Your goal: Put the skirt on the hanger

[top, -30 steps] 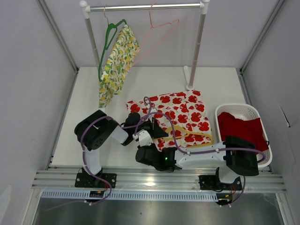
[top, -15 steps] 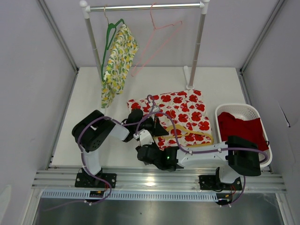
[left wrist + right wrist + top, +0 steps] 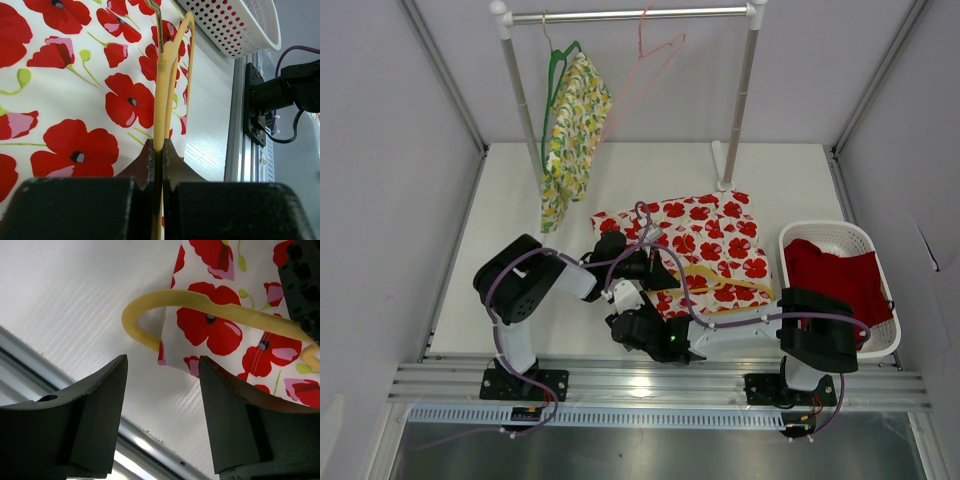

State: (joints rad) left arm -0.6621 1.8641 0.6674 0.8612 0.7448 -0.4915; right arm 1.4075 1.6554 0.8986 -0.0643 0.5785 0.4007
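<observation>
The skirt [image 3: 715, 235] is white with red poppies and lies flat on the table. It fills the left wrist view [image 3: 75, 100] and shows in the right wrist view [image 3: 235, 325]. A yellow hanger [image 3: 725, 278] lies on its near part. My left gripper [image 3: 658, 272] is shut on the yellow hanger [image 3: 161, 115], whose metal hook points away. My right gripper [image 3: 632, 318] is open and empty, just above the table by the skirt's near corner. The hanger's curved end [image 3: 150, 315] pokes past the skirt's edge ahead of its fingers [image 3: 95, 415].
A clothes rail [image 3: 630, 15] stands at the back, holding a green hanger with a lemon-print garment [image 3: 565, 140] and a bare pink hanger [image 3: 645, 70]. A white basket [image 3: 840, 240] with red cloth sits at the right. The metal table edge [image 3: 150, 440] runs below my right gripper.
My left gripper stayed over the skirt and still grips the yellow hanger. My right gripper shifted slightly left by the skirt's near corner. The garments on the rail swing.
</observation>
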